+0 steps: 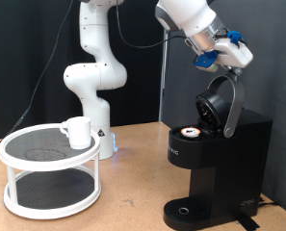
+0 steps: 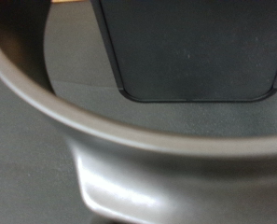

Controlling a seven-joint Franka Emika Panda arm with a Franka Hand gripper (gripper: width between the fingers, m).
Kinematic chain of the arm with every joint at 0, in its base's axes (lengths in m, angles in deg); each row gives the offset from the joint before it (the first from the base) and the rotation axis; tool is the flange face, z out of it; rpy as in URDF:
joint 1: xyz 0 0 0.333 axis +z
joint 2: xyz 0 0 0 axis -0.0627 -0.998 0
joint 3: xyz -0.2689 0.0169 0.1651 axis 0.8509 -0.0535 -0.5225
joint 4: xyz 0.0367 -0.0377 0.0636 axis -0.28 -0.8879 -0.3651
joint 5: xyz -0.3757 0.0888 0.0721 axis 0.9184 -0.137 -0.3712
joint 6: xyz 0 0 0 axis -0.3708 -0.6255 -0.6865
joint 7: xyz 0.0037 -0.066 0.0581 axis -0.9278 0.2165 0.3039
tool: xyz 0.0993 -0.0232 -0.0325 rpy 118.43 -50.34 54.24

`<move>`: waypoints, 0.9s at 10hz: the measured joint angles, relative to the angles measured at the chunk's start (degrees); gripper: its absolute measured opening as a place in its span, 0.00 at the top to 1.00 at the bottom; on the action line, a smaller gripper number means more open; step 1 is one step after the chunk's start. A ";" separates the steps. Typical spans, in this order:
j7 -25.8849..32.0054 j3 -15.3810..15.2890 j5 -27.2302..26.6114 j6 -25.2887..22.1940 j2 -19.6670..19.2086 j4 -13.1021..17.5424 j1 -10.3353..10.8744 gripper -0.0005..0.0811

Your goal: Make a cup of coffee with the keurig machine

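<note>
The keurig machine (image 1: 218, 159) stands at the exterior view's right with its domed lid (image 1: 220, 104) hinged up. A small white pod with a reddish top (image 1: 189, 134) sits in the open chamber. My gripper (image 1: 211, 65) is just above the raised lid, at or touching its top edge. The wrist view is filled by the lid's silver ring (image 2: 129, 126) and a dark panel, very close. The cup (image 1: 78, 132), a white mug, stands on the top shelf of a white round rack (image 1: 27, 164) at the left, far from the gripper. The drip tray (image 1: 186, 210) has nothing on it.
The arm's white base (image 1: 92, 77) stands behind the rack. A black cable hangs down at the left. Bare wooden tabletop (image 1: 133, 192) lies between rack and machine.
</note>
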 joint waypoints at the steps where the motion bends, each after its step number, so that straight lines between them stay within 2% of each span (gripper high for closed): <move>1: 0.02 0.42 0.32 -0.21 0.01 0.00 -0.45 0.99; 6: 1.63 3.27 4.42 -3.10 0.19 0.40 -3.53 0.99; 9: 1.03 3.84 13.18 -3.32 0.03 0.20 -5.17 0.99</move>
